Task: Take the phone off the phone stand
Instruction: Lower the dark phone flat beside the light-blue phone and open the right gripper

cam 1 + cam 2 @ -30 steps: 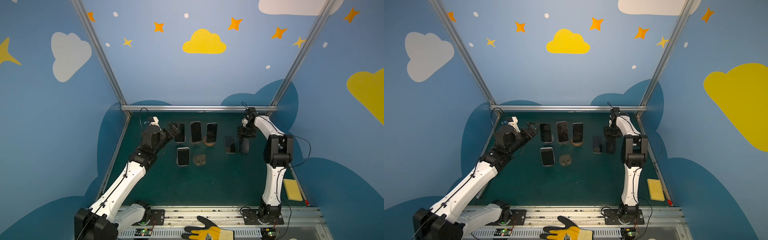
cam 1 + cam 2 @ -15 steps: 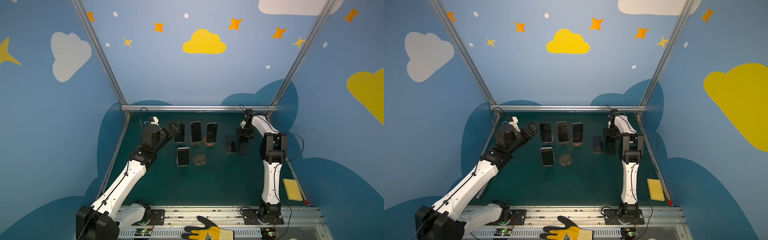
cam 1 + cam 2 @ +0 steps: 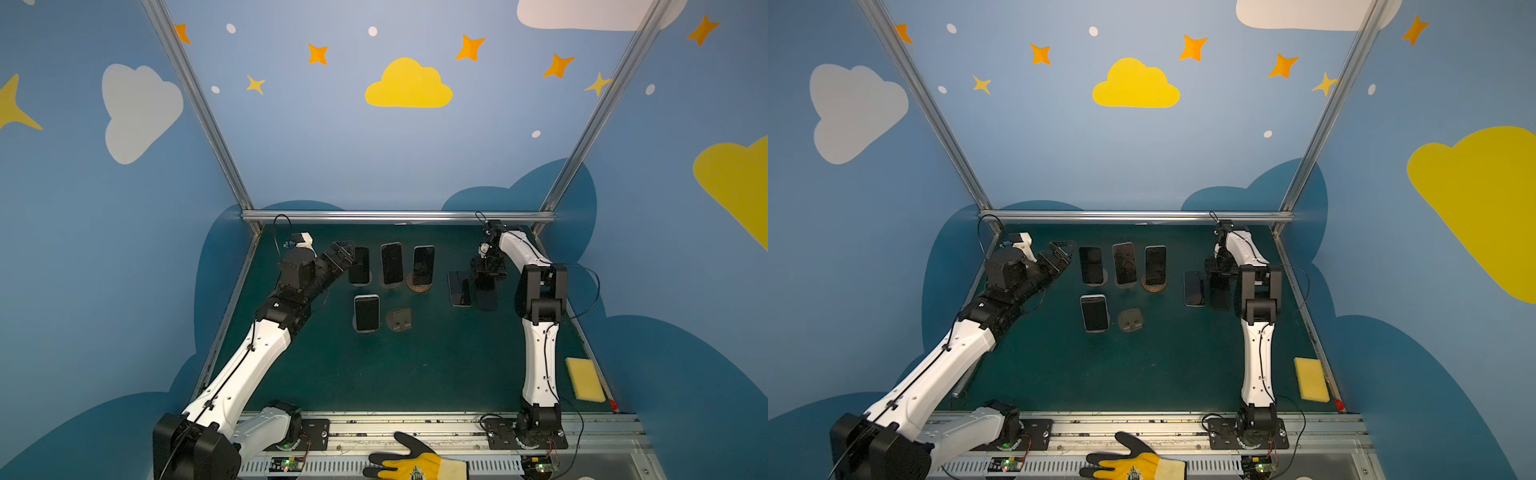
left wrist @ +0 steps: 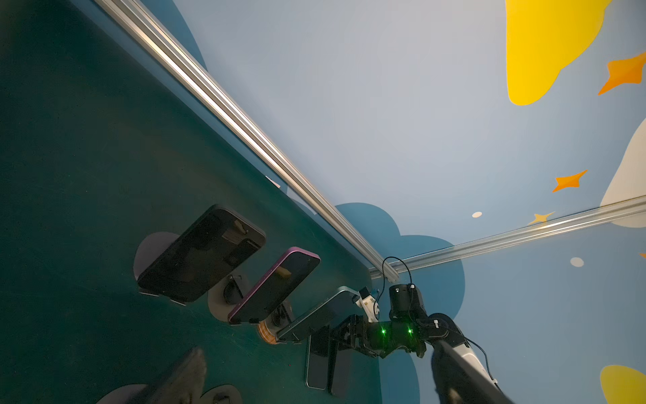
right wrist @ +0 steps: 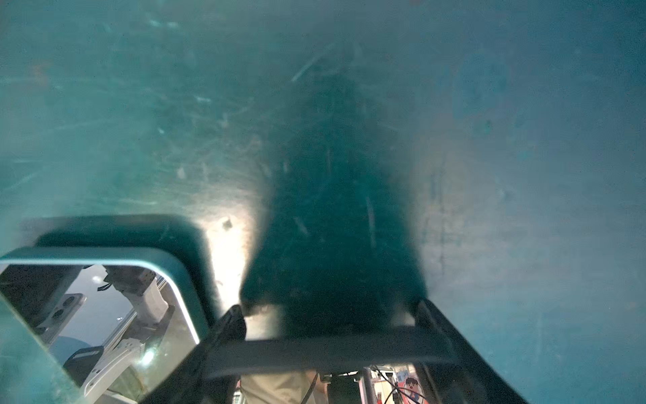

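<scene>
1. Clock = mat (image 3: 415, 374) in top views: 12 = rear rail (image 3: 395, 216), 6 = base rail (image 3: 415, 428). L gripper (image 3: 1059, 254) at ~10, jaws spread wide, nothing btwn them, tips aimed toward 3.
2. Just at its 3, back row ~11–12: three phones upright on stands, screens dark. Black phone (image 3: 1091, 266) is nearest the tips; in a top view there's a gap btwn tips and it. Then purple-rim phone (image 4: 276, 285), then third phone (image 3: 424, 266) on a round wood stand (image 3: 419, 287).
3. Mat centre, front row: silver-rim phone (image 3: 366, 312) upright on its stand, screen dark. At its 3, just beside, not touching: bare stand (image 3: 399, 320), grey, low.
4. At 6, off the mat on the base rail: yellow/black glove (image 3: 415, 463), lying flat.
5. ~2: flat phone (image 3: 459, 289), screen up on the mat.
6. At its 3, just beside: dark phone (image 3: 486, 297) = task phone, off every stand, long axis 12–6. R gripper (image 3: 488, 272) is clamped on its 12 end; R wrist cam shows fingers (image 5: 227, 325) pinching across the phone's edge. Can't tell if its 6 end rests on the mat.
7. ~4, by the mat's R edge, well apart from the rest: yellow sponge (image 3: 585, 379).
</scene>
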`<state>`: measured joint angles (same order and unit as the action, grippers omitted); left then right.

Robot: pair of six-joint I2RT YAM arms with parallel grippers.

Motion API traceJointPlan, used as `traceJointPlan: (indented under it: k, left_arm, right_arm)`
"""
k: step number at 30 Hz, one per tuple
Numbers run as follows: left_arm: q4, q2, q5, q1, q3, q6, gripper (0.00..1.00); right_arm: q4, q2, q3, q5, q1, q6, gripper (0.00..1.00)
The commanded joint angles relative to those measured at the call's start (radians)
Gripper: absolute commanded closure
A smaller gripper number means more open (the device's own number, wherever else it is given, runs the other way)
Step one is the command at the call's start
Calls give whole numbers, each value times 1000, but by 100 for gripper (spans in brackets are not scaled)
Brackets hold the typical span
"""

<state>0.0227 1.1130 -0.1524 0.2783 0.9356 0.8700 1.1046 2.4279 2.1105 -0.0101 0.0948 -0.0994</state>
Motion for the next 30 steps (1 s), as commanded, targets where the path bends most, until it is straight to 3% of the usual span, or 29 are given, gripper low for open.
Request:
traceJointPlan:
  k: [1,30]
  left_arm:
    - [-29,4,-13,-6,-6,2,1]
    - [-27,-7,-21,-22,-3,7,2]
  right_arm:
    - [17,37,34,19,12,-29,29]
    - [31,36,54,18,19,-45,21]
